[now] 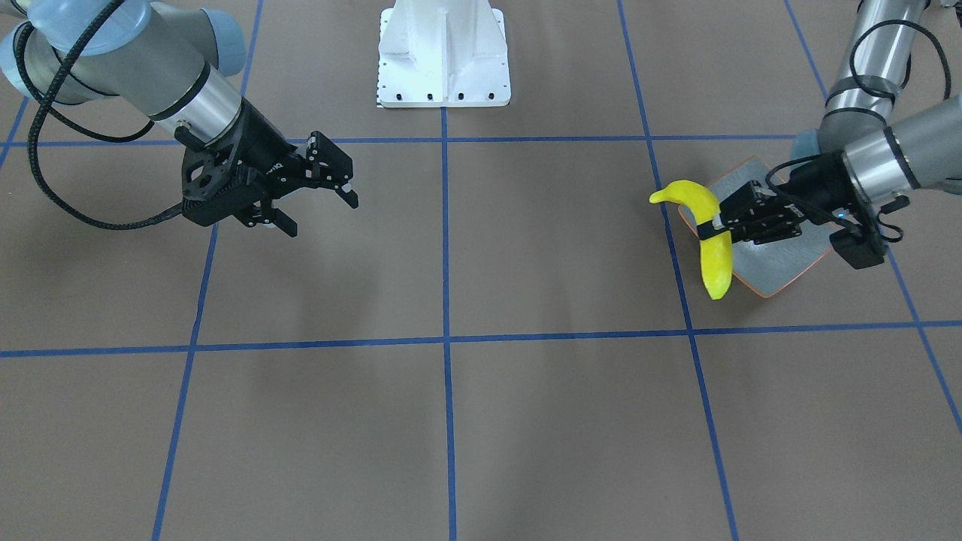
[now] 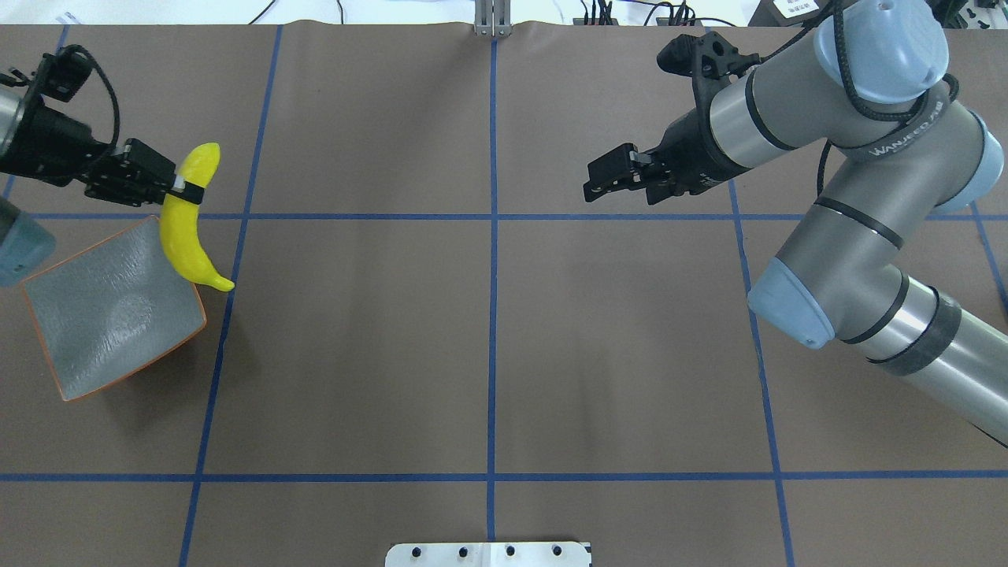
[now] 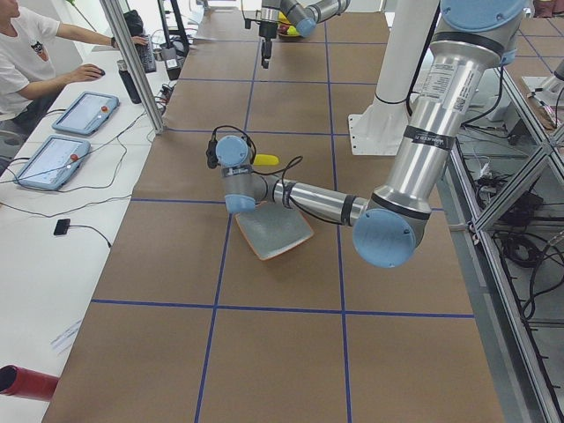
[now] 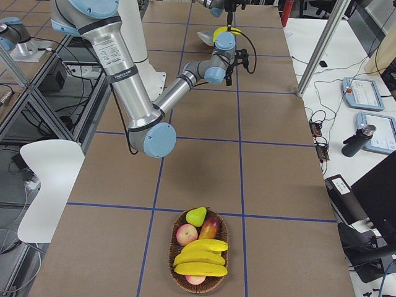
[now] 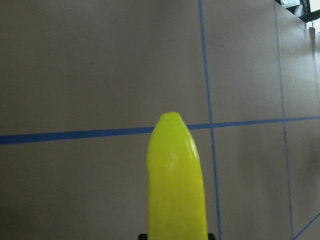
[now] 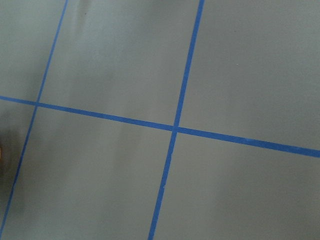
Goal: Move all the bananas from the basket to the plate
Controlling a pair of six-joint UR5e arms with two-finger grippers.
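One banana [image 2: 191,244] is pinched mid-body by the left tool [image 2: 187,193], its fingers pressed onto the peel. It is held at the edge of the plate [image 2: 102,331] that faces the middle of the counter [image 2: 488,354]. Only part of its length is over the dish; the rest hangs out past the rim. It is held well above the plate.

The right tool [image 1: 319,212] is spread and empty, well apart from everything. More bananas [image 4: 199,258] lie in the basket [image 4: 174,238] at the far end of the counter, probably three, though the stack is hard to count. Other fruit is packed beside them.

Risks from here:
- If the banana is let go at this spot, the rim is likely to be struck, and the banana could roll off onto the counter.
- If it is lowered off-centre, the plate could be pushed or tipped by the banana or the fingers.
- The plate is small and each banana is about as long as it. A crooked first placement would leave little room for the others.
- The curved, smooth peel could twist in the pinch during repositioning.
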